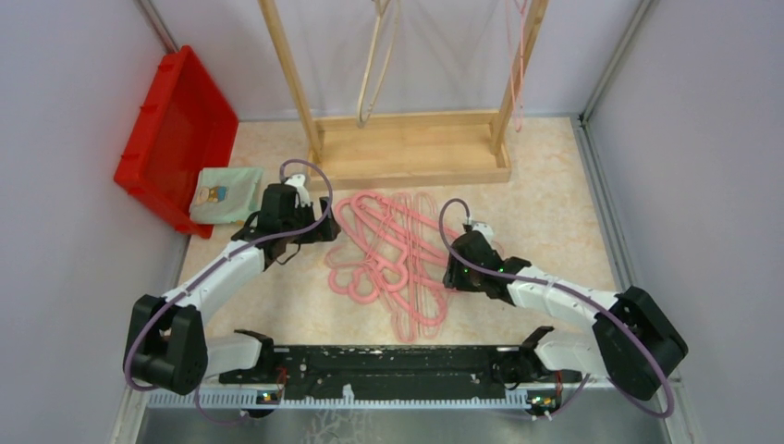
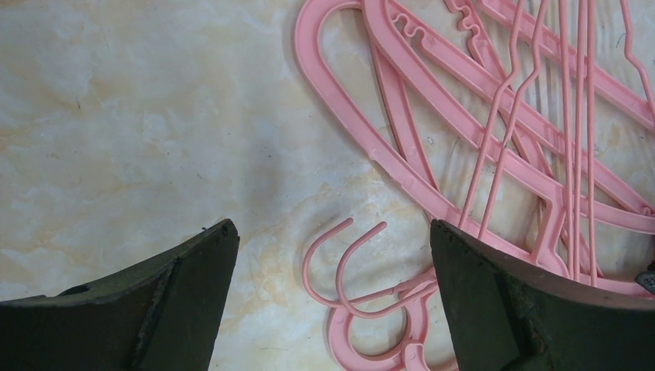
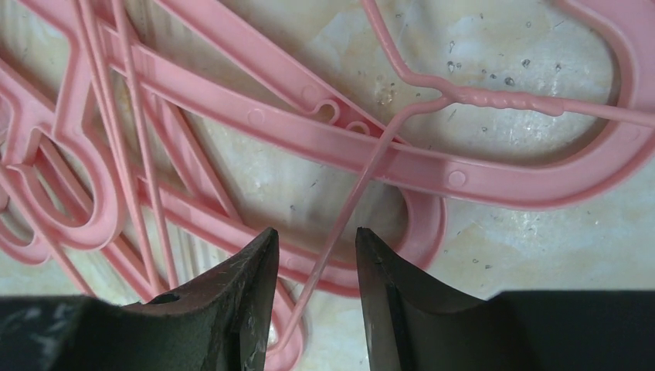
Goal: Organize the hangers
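Note:
A pile of pink hangers [image 1: 393, 254], thick and thin, lies flat on the table's middle. My left gripper [image 1: 325, 231] is at the pile's left edge, jaws wide open. In the left wrist view, two thin pink hooks [image 2: 347, 263] and a thick hook lie between its fingertips [image 2: 332, 232], untouched. My right gripper [image 1: 453, 270] is at the pile's right edge. In the right wrist view its jaws [image 3: 313, 236] stand narrowly apart astride a thin pink wire hanger [image 3: 347, 209], without pinching it; thick pink hangers [image 3: 432, 166] lie beneath. A beige hanger [image 1: 374, 65] and a thin pink hanger [image 1: 518, 55] hang on the rack.
A wooden rack [image 1: 411, 148] stands at the back of the table. A red bin [image 1: 176, 129] leans at the left wall, with a pale green cloth [image 1: 226, 194] beside it. Grey walls close in both sides.

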Available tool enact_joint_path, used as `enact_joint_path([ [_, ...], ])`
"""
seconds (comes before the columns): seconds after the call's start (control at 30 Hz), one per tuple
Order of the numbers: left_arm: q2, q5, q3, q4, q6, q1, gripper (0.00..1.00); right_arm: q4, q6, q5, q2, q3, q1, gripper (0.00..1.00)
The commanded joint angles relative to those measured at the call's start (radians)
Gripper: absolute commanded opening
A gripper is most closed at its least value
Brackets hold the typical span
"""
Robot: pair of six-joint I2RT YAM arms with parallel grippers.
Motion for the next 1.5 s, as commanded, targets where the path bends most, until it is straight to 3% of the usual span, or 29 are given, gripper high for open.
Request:
enact_joint_path([
  [0.0, 0.004, 0.019, 0.012, -0.011, 0.011, -0.006, 0.99, 0.079, 0.002, 0.031, 0.025, -0.016, 0.006, 0.41],
  [0.17, 0.013, 0.025, 0.025, -0.015, 0.007, -0.006, 0.99, 0.053, -0.010, 0.039, 0.017, -0.012, 0.007, 0.26],
  [0.33, 0.014, 0.026, 0.033, -0.014, 0.001, -0.006, 0.99, -0.033, -0.044, 0.084, -0.061, 0.009, 0.007, 0.00],
  [0.63, -0.008, 0.018, 0.050, -0.008, -0.013, -0.008, 0.98, -0.415, -0.123, 0.325, -0.251, 0.249, 0.042, 0.00],
  [0.9, -0.026, 0.024, 0.085, -0.010, -0.018, -0.010, 0.98, -0.586, -0.334, 0.614, -0.159, 0.594, 0.052, 0.00],
  [1.1, -0.041, 0.022, 0.094, -0.015, -0.015, -0.012, 0.98, -0.505, -0.587, 0.722, 0.001, 0.842, 0.055, 0.00],
  [1.33, -0.053, 0.018, 0.095, -0.014, -0.021, -0.012, 0.98, -0.197, -0.912, 0.812, 0.149, 1.011, 0.039, 0.00],
  [1.47, -0.064, 0.014, 0.086, -0.012, -0.026, -0.014, 0.98, -0.094, -1.011, 0.779, 0.235, 1.148, -0.025, 0.00],
])
